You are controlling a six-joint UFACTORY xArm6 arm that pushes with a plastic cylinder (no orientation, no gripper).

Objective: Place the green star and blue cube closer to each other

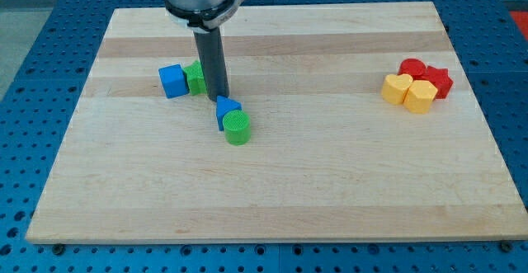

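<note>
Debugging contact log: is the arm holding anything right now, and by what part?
Nothing held. My tip is a bare rod, beside the green star, which touches the blue cube.

Counted on the tabletop (280,190): two blue blocks (172,81) (227,110), two green (195,77) (237,129), two yellow (397,87) (419,96), two red (412,68) (439,82); eight altogether.

No readable text or labels, seemingly, anywhere

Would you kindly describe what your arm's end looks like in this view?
A round silver-grey metal flange with a darker ring beneath it at the view's top, and a straight dark grey rod running down from it to my tip. No cables, markings or gripper show.
</note>
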